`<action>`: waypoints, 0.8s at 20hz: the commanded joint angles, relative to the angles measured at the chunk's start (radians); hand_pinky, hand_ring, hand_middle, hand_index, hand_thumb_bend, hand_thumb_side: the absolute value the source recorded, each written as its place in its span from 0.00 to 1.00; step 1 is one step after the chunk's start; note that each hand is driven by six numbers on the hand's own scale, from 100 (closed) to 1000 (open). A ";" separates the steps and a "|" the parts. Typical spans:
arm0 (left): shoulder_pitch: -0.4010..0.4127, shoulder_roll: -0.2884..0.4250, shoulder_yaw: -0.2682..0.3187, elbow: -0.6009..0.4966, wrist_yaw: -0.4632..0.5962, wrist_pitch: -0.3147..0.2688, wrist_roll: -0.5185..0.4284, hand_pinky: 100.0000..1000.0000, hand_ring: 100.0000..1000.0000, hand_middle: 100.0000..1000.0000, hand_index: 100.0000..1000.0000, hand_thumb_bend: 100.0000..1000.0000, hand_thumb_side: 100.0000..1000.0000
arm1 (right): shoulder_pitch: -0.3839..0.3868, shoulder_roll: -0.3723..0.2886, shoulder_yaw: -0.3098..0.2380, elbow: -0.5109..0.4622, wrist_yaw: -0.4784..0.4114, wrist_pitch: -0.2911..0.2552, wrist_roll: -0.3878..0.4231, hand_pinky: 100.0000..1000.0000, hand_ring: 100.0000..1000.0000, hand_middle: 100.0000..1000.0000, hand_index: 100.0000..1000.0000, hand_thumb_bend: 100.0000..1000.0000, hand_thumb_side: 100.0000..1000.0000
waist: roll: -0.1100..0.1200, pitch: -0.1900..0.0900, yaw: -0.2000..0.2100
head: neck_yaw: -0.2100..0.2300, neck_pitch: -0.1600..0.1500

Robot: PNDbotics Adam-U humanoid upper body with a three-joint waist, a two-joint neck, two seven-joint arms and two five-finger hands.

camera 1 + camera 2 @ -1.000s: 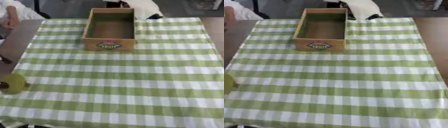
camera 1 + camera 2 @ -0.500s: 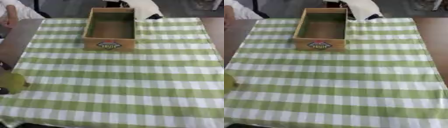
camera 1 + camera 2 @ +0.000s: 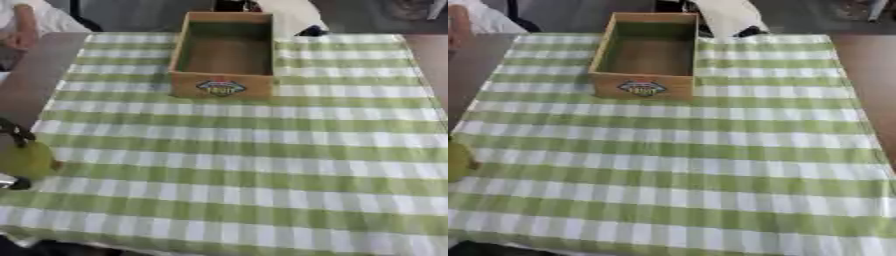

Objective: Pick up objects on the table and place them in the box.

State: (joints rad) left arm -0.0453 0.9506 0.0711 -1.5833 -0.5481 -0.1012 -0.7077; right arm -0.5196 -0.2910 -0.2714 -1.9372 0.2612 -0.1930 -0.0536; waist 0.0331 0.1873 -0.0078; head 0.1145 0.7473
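left hand (image 3: 12, 134) only a sliver at the frame's left edge: dark fingers hooked over the top of a yellow-green round object (image 3: 26, 159), still open, not yet holding it; how far they wrap, cannot tell. right hand not visible. wooden box (image 3: 224, 54) stands empty, well ahead of the hand and off to its right, on the checked cloth (image 3: 262, 165). risk: long carry across the cloth; a round fruit-like thing could roll out of a partial hold, or clip the near wall.

Soft, even, shadowless light on the checked cloth (image 3: 262, 150); overall blur, strongest at the edges.
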 commanded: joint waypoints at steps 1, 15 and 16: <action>-0.011 0.015 -0.005 0.000 -0.024 -0.003 0.013 0.94 0.88 0.67 0.89 0.61 0.46 | -0.017 -0.011 -0.006 -0.005 -0.007 -0.003 0.002 0.91 0.78 0.66 0.85 0.00 0.57 | -0.001 -0.013 -0.002 | 0.003 -0.005; -0.015 0.008 -0.006 -0.012 -0.050 -0.014 0.038 0.89 0.81 0.65 0.88 0.62 0.37 | -0.013 -0.011 -0.009 -0.002 -0.011 -0.003 0.001 0.92 0.78 0.65 0.85 0.00 0.57 | -0.002 -0.011 -0.003 | 0.011 -0.011; -0.017 0.009 0.002 -0.024 -0.061 -0.012 0.052 0.90 0.81 0.66 0.88 0.61 0.37 | -0.013 -0.012 -0.010 -0.002 -0.011 -0.003 0.001 0.92 0.78 0.65 0.85 0.00 0.57 | -0.003 -0.011 -0.002 | 0.009 -0.013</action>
State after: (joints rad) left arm -0.0535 0.9324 0.0565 -1.5913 -0.5983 -0.1157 -0.6695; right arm -0.5193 -0.2907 -0.2749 -1.9338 0.2563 -0.1932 -0.0536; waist 0.0292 0.1877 -0.0102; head 0.1241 0.7450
